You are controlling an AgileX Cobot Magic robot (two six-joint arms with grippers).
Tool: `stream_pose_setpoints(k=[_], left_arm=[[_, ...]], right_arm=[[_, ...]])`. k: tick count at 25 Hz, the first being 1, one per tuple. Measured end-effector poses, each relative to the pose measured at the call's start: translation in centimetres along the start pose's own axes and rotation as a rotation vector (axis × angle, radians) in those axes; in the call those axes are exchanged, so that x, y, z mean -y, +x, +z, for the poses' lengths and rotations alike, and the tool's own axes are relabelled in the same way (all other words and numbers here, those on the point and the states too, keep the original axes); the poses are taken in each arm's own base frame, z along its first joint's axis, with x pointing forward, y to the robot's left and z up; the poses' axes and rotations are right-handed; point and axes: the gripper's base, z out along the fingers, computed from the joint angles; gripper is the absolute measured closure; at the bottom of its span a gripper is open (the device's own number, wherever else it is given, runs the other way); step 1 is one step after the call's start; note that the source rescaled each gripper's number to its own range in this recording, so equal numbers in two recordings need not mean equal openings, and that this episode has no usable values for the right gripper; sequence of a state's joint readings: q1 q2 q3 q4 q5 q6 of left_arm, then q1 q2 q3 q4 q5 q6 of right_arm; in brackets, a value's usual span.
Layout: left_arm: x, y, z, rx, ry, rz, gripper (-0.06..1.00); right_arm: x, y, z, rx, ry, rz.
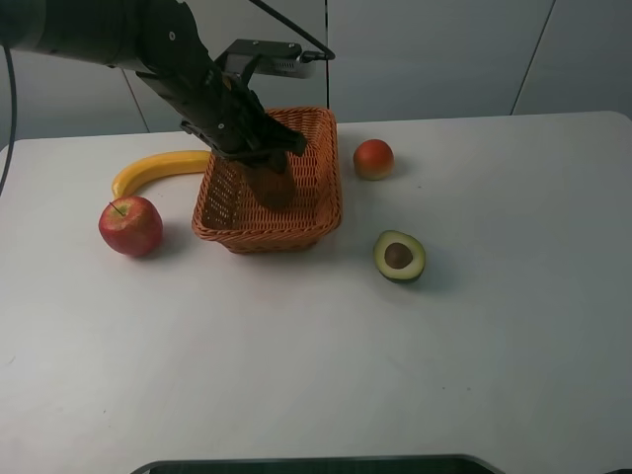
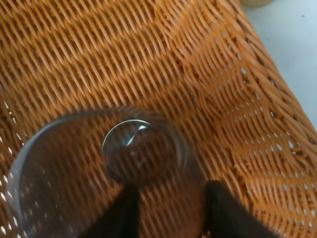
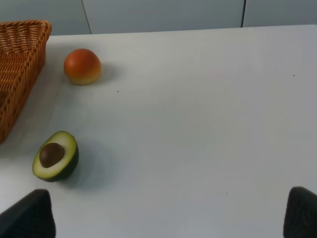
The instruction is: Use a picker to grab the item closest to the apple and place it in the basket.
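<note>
A red apple [image 1: 130, 225] sits at the left of the table, with a yellow banana [image 1: 158, 170] just behind it. The orange wicker basket [image 1: 321, 212] stands in the middle, and a brown-tinted clear glass [image 1: 275, 186] stands inside it. My left gripper [image 1: 276, 148] hangs right over the glass. In the left wrist view I look down into the glass [image 2: 141, 148] against the basket weave [image 2: 223, 74]. The left gripper [image 2: 172, 191] is partly open, one finger showing through the glass wall and the other outside it. My right gripper [image 3: 168, 208] is open and empty.
An orange-red round fruit [image 1: 373, 159] lies right of the basket, also in the right wrist view [image 3: 82, 66]. A halved avocado [image 1: 399, 256] [image 3: 55, 155] lies in front of it. A corner of the basket [image 3: 20, 54] shows in the right wrist view.
</note>
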State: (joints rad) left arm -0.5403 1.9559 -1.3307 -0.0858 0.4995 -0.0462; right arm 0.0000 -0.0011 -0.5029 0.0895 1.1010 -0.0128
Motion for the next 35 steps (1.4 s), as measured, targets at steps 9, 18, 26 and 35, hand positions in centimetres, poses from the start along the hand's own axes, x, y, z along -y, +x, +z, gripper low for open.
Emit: stream_pose_setpoints(k=[9, 18, 26, 35], left_arm=[[0.3, -1.2, -2.8, 0.066, 0.009, 0.011, -0.04], [0.5, -1.8, -8.5, 0.092, -0.001, 0.036, -0.05], [-3.5, -0.4, -13.3, 0.010, -0.133, -0.042, -0.05], [-8.6, 7.0, -21.8, 0.117, -0.257, -0.222, -0.05]], right_arm=[[0.0, 0.0, 0.0, 0.000, 0.000, 0.000], [0.0, 0.0, 0.0, 0.000, 0.000, 0.000], [0.0, 0.0, 0.0, 0.000, 0.000, 0.000], [0.0, 0.0, 0.0, 0.000, 0.000, 0.000]])
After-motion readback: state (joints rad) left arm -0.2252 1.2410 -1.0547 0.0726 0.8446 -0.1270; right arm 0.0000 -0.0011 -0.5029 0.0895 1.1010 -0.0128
